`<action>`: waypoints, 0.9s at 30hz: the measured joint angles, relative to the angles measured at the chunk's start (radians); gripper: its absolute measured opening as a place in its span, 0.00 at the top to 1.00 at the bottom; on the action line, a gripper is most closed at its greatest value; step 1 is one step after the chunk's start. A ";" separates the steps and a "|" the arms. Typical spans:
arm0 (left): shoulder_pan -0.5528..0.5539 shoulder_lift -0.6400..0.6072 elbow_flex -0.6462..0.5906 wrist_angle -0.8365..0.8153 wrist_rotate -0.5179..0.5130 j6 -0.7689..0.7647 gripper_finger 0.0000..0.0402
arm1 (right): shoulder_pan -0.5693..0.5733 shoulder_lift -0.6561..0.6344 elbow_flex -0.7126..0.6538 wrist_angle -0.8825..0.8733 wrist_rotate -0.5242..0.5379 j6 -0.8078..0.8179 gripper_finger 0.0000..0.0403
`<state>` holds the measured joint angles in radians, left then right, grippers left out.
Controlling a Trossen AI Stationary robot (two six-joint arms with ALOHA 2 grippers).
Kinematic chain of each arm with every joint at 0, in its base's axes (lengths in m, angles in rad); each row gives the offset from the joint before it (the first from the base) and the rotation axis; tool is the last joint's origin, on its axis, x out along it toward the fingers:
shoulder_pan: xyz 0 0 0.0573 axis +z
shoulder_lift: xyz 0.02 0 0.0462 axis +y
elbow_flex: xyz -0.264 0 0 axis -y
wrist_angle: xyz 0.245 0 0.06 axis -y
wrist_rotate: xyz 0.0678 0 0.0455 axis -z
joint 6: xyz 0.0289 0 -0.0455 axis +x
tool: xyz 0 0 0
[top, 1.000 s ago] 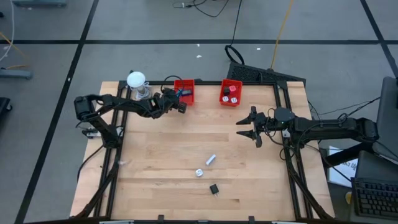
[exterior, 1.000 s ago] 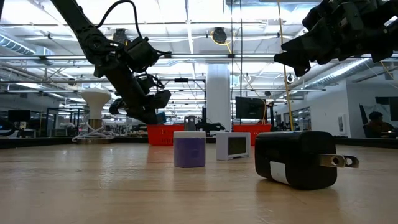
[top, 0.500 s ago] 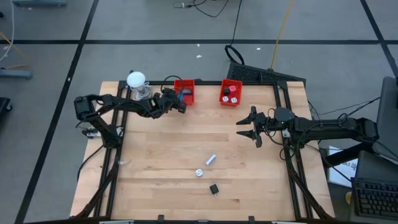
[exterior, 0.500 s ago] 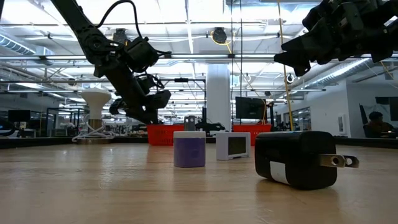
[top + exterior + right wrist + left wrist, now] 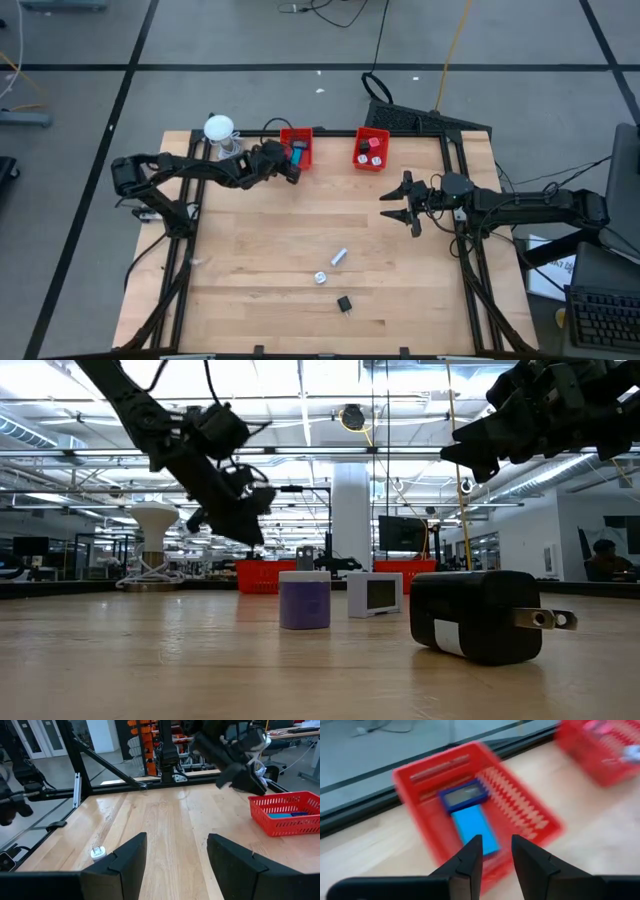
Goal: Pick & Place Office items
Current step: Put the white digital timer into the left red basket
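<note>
My left gripper [image 5: 288, 166] hovers at the near side of the left red bin [image 5: 297, 135], open by a narrow gap with nothing in it [image 5: 496, 842]. In that bin lie a cyan piece [image 5: 475, 827] and a dark flat rectangle [image 5: 465, 796]. My right gripper [image 5: 398, 207] waits open above the table's right part [image 5: 177, 865]. On the wood near the front rest a pale blue piece [image 5: 339, 257], a white round piece [image 5: 321, 278] and a black cube [image 5: 344, 303]. The low view shows them close up: pale blue piece [image 5: 304, 600], white piece [image 5: 375, 593], black cube [image 5: 478, 615].
A second red bin [image 5: 372, 148] at the far edge holds small white and pink pieces. A white ball on a metal stand [image 5: 220, 135] stands left of the left bin. Black frame rails [image 5: 462, 240] run along the table's sides. Bare wood lies in the table's middle.
My left gripper has risen and drawn back a little from the left red bin; its arm has drawn slightly leftward. The pieces on the table lie as before.
</note>
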<state>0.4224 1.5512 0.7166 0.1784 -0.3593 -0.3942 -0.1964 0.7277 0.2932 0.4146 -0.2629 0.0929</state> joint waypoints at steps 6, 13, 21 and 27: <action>-0.034 -0.126 0.000 0.007 0.103 -0.043 0.75 | 0.000 0.000 0.000 0.005 0.000 0.000 0.51; -0.117 -0.226 0.000 0.088 0.170 -0.064 0.75 | 0.000 0.000 0.000 0.008 0.000 0.000 0.51; -0.215 -0.232 0.001 0.189 0.256 -0.078 0.75 | 0.023 0.009 0.000 0.036 -0.039 0.029 0.51; -0.259 -0.232 0.000 0.191 0.256 -0.052 0.75 | 0.106 0.110 0.000 0.161 -0.042 -0.011 0.51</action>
<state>0.1632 1.3190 0.7170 0.3698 -0.1037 -0.4467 -0.0908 0.8375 0.2932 0.5755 -0.3048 0.0815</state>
